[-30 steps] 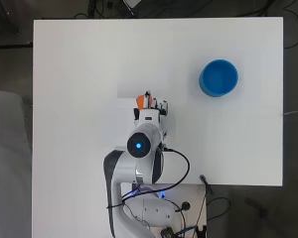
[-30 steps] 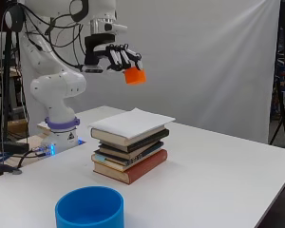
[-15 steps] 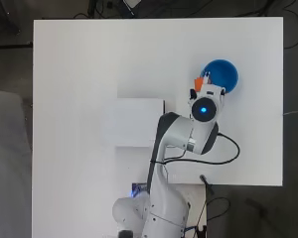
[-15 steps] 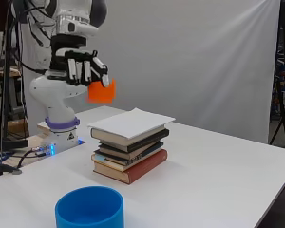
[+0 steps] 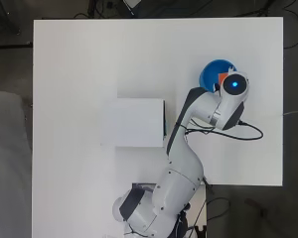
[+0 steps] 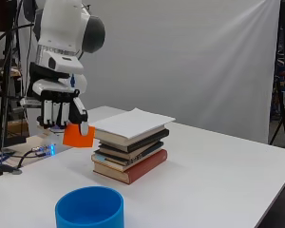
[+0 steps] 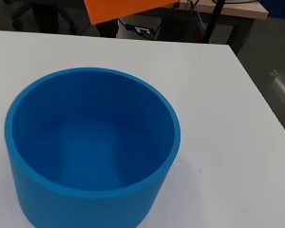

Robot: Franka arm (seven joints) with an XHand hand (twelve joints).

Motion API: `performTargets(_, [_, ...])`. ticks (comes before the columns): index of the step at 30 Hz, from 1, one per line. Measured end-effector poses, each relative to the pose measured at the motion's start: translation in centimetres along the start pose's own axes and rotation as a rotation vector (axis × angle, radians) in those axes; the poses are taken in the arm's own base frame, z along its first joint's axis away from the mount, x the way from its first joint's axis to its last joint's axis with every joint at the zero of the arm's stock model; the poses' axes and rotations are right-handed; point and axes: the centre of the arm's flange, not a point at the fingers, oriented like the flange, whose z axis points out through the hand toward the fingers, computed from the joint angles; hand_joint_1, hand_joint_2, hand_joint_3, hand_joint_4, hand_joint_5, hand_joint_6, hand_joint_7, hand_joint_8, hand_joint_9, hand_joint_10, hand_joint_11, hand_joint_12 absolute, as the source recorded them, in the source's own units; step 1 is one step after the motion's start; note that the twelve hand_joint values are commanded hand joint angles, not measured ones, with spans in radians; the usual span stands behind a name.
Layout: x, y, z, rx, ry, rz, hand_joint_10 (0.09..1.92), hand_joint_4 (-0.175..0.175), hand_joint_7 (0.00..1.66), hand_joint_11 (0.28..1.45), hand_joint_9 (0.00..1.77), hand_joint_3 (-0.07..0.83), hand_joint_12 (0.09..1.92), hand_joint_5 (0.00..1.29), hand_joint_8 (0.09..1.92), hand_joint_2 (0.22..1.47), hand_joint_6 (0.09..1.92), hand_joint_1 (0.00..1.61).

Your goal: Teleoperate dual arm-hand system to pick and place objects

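white table [image 5: 79,74], pale backdrop sheet [image 6: 204,61] behind, dark floor [image 5: 10,64], cables w/ black stands

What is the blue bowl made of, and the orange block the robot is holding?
The blue bowl looks like plastic: smooth, one even colour, thick rim with a soft sheen. The orange block in the hand looks matte with flat faces, maybe foam or painted wood; I can't tell which.
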Motion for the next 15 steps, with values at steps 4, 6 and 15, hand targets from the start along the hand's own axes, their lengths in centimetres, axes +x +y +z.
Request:
performTargets(4, [2.6,4.4,4.5,0.043,-0.004,-0.009,1.92,0.175,1.34,1.22,1.57,0.001,1.78,0.87,1.92,1.17,1.18,0.98])
performTargets(6, [4.1,6.1,6.3,0.072,0.039,0.0,1.92,0.175,1.34,1.22,1.57,0.001,1.77,0.86,1.92,1.17,1.18,0.97])
performTargets(15, [4.4,4.5,5.5,0.129,0.11,-0.014,0.28,0.04,0.23,0.46,0.36,-0.002,0.21,0.1,0.2,0.99,0.12,0.12])
